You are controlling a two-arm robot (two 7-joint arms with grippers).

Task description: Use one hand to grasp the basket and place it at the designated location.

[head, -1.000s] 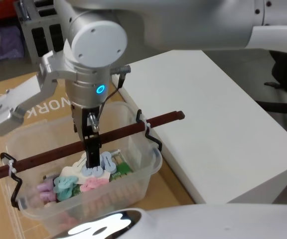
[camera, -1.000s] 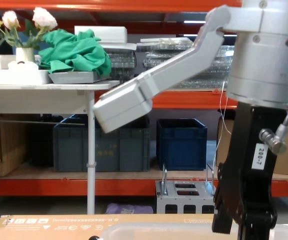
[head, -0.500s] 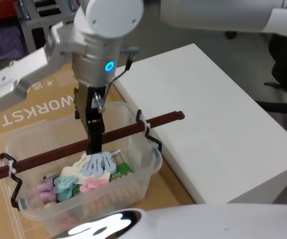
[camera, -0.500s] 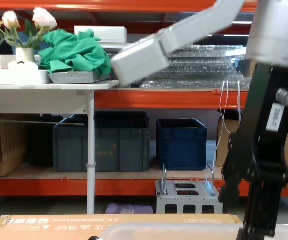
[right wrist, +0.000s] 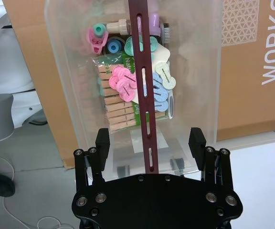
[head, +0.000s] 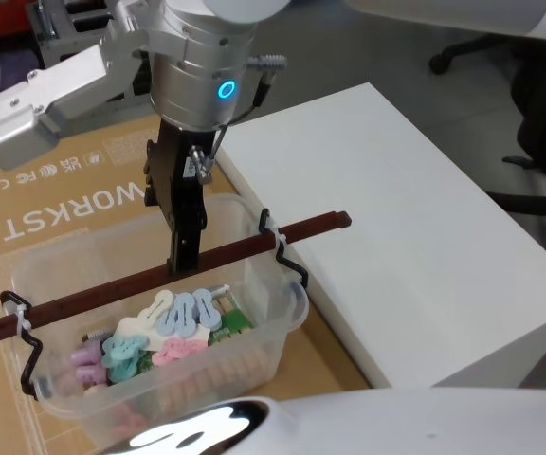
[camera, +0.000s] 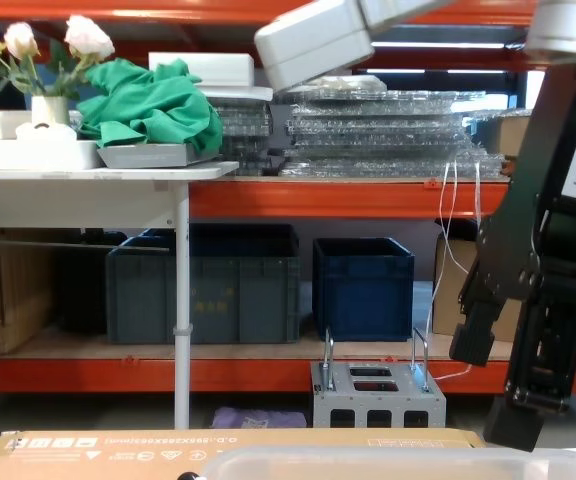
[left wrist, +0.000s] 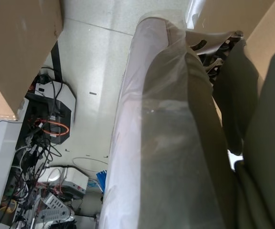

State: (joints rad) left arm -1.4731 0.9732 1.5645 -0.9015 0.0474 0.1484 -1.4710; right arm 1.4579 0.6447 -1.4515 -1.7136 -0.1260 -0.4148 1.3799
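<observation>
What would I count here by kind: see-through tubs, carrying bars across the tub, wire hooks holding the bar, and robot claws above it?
basket: 1
brown bar: 1
black wire hooks: 2
right gripper, open above the bar: 1
Total: 5

Our right end effector (head: 186, 258) is black: two blocky fingers (right wrist: 102, 139) on a flat black plate (right wrist: 156, 202) studded with silver screws (right wrist: 100, 197). Just above it, the dark link carries a white "200-7" label (camera: 575, 170). Higher still we see a silver-grey cylindrical wrist joint (head: 197, 52) with a glowing blue ring light (head: 226, 90), a thin grey cable (head: 218, 140) alongside, and a boxy pale-grey link (head: 31, 100).
</observation>
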